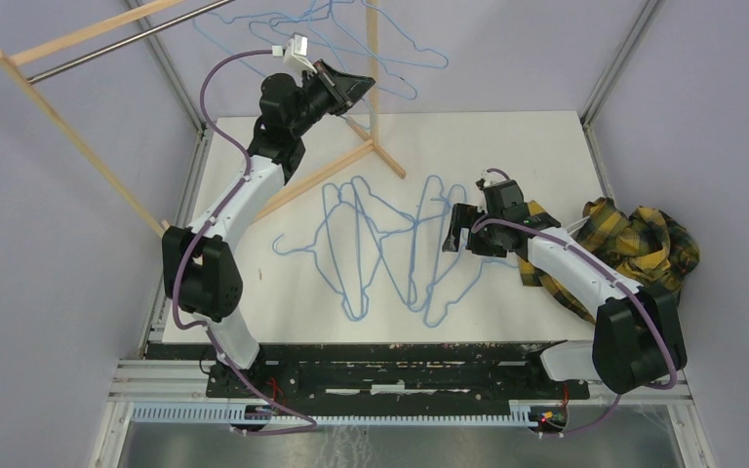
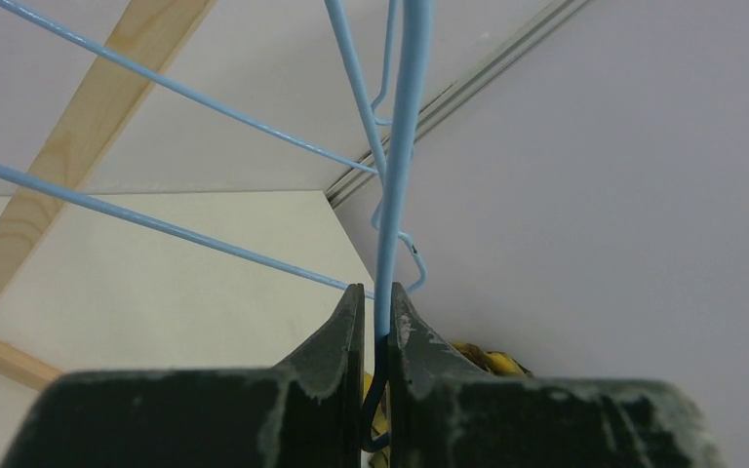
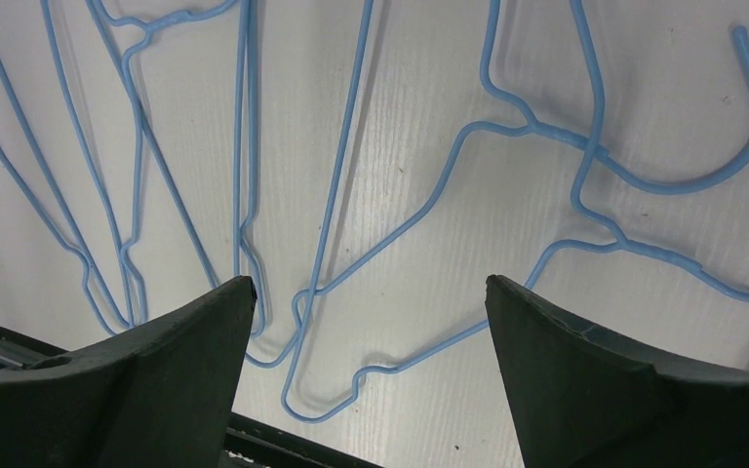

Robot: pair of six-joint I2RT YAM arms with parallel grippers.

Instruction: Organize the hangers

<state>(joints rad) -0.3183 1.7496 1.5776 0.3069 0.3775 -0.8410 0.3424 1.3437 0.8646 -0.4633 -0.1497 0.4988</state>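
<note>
Several light-blue wire hangers lie overlapping on the white table. More hangers are up by the wooden rack at the back. My left gripper is raised there and shut on one hanger's wire; in the left wrist view the wire runs up from between the shut fingers. My right gripper is open and empty, low over the right side of the pile. In the right wrist view it has hangers below it, and none is between the fingers.
The wooden rack with its metal rod stands at the back left, with an upright post and foot on the table. A yellow plaid cloth lies at the right edge. Purple cables run along both arms.
</note>
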